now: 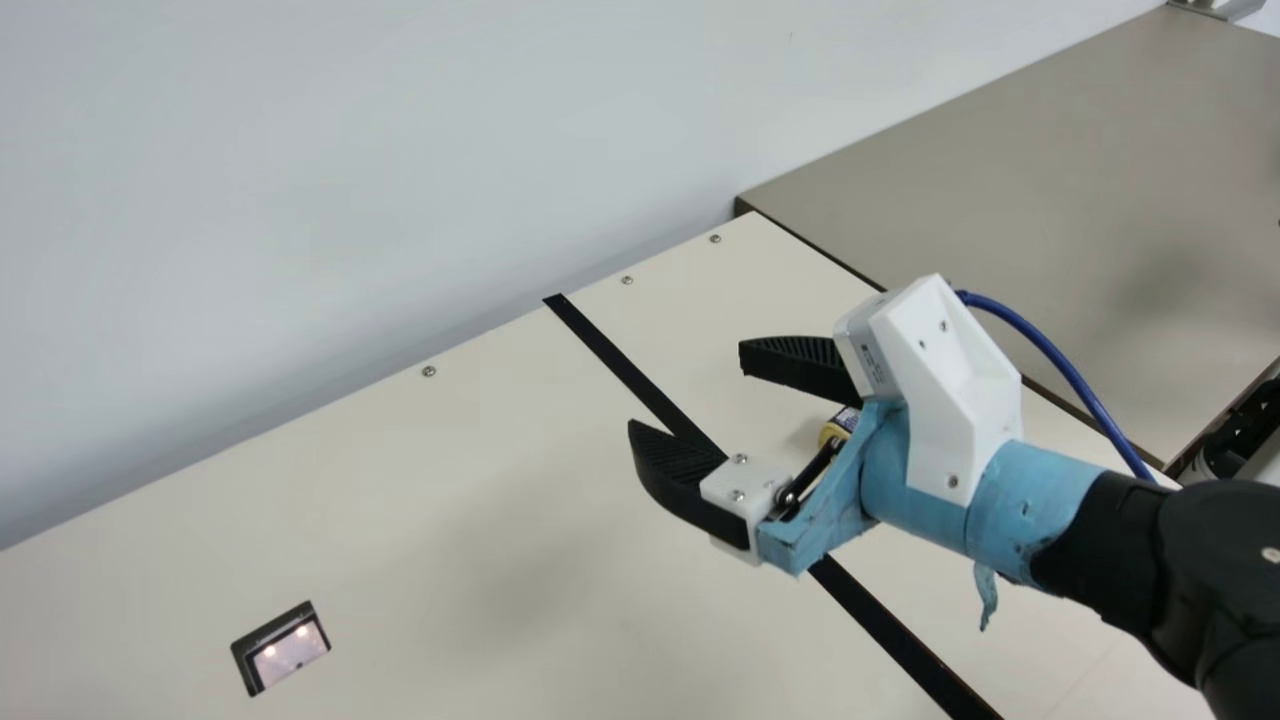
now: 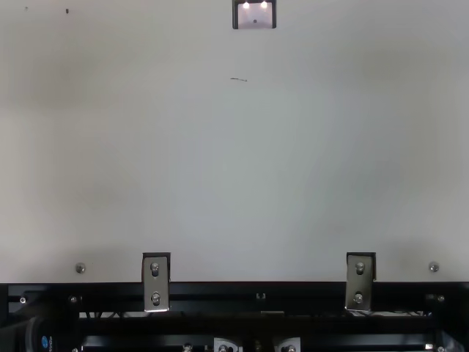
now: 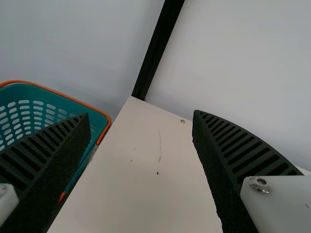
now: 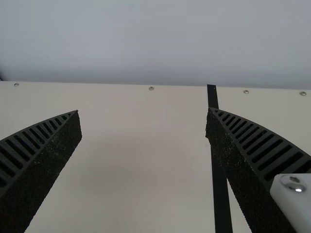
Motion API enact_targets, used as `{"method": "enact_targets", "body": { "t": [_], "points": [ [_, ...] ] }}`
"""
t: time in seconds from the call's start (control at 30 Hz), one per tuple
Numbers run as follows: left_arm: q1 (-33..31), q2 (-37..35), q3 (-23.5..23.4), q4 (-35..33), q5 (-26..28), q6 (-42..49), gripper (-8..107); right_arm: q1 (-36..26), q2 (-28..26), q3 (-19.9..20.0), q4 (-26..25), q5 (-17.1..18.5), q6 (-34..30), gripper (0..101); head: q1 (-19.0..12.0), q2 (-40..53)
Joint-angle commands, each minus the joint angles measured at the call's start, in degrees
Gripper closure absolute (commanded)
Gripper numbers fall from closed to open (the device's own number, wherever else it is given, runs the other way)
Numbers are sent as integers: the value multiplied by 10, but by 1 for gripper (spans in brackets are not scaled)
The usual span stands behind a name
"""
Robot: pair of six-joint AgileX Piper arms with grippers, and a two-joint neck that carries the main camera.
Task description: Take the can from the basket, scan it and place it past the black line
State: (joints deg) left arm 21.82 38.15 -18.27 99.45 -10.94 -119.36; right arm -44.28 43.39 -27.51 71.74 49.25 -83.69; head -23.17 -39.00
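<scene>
Right of centre in the main view, the can (image 1: 838, 426) sits on the far side of the black line (image 1: 625, 372), largely hidden behind the right tool (image 1: 688, 392). Its yellow part faces the frame's lower left, dark print towards the upper right; I cannot tell its long axis, upright or lying. Right tool and left tool (image 3: 141, 114) gape wide, holding nothing.

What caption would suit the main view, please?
Open right gripper; behind it, the partly hidden can sits past the black line.
</scene>
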Motion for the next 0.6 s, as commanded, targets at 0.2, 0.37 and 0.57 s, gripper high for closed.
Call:
{"method": "enact_targets", "body": {
  "t": [0.2, 0.37, 0.57],
  "points": [
    [0, 0, 0, 0, 0, 0, 9, 0, 0, 0, 0, -1, 0, 0, -18, -16],
    [0, 0, 0, 0, 0, 0, 9, 0, 0, 0, 0, -1, 0, 0, -18, 26],
    [0, 0, 0, 0, 0, 0, 9, 0, 0, 0, 0, -1, 0, 0, -18, 154]
  ]
}}
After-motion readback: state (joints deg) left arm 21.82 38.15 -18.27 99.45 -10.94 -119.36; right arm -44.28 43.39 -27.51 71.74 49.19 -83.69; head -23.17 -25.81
